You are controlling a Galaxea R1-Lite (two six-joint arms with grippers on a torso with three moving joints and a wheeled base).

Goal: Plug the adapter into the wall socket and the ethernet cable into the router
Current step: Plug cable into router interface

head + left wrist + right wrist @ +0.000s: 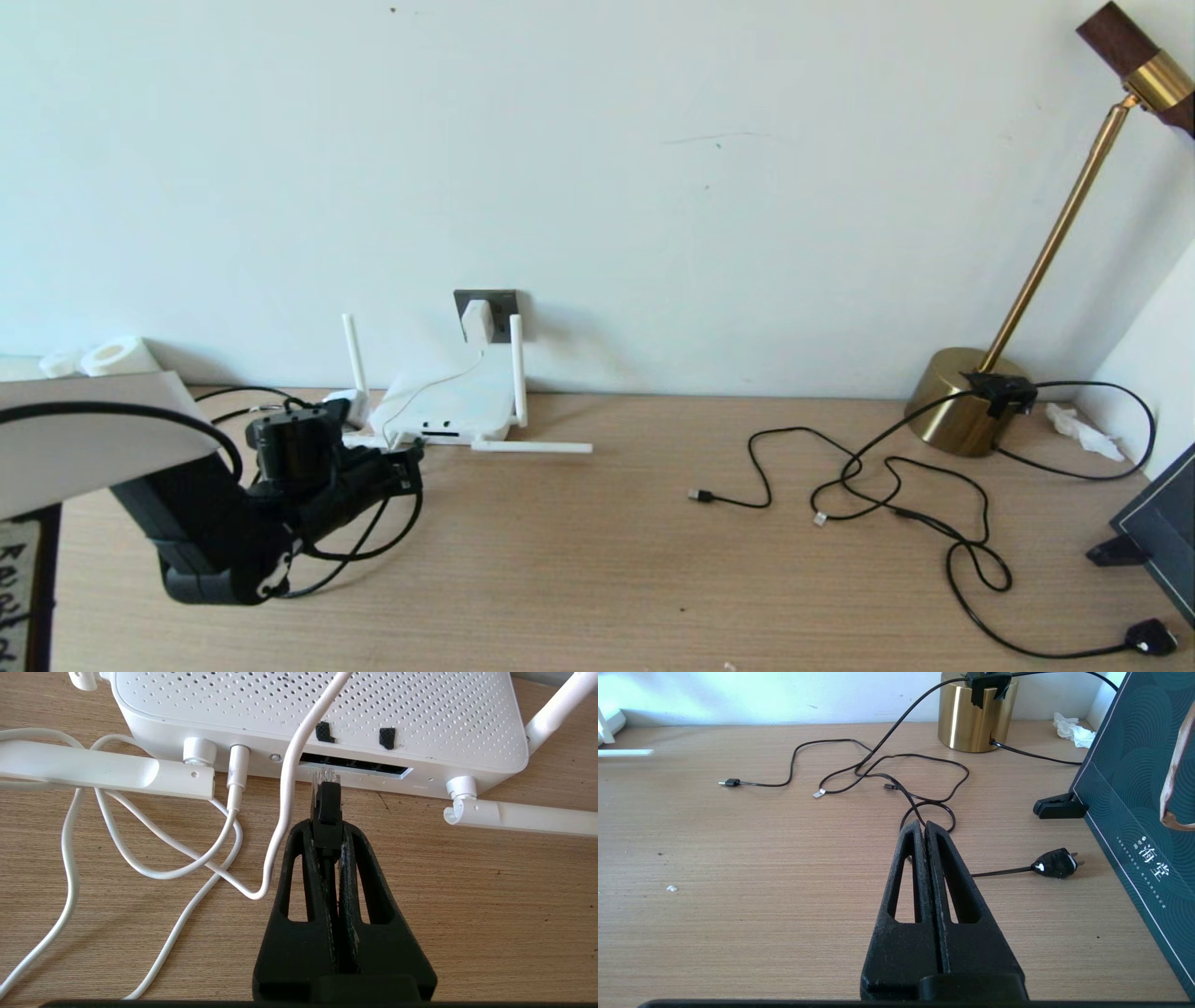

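Note:
The white router (317, 714) lies against the wall with its antennas (518, 816) spread out. My left gripper (328, 828) is shut on the black boot of the ethernet cable (328, 807). The cable's clear plug tip sits at the mouth of the dark port slots (369, 768). In the head view the left gripper (407, 464) is just in front of the router (448, 406). The white adapter (477, 320) is seated in the dark grey wall socket (504, 301), and its thin white cord (285, 802) runs down to the router. My right gripper (923, 827) is shut on nothing above bare table.
Thin black cables (887, 485) sprawl across the right side of the table, ending in a black plug (1150, 637). A brass lamp (962, 401) stands at the back right. A dark teal box (1139, 788) with a black clip (1059, 807) stands at the right edge.

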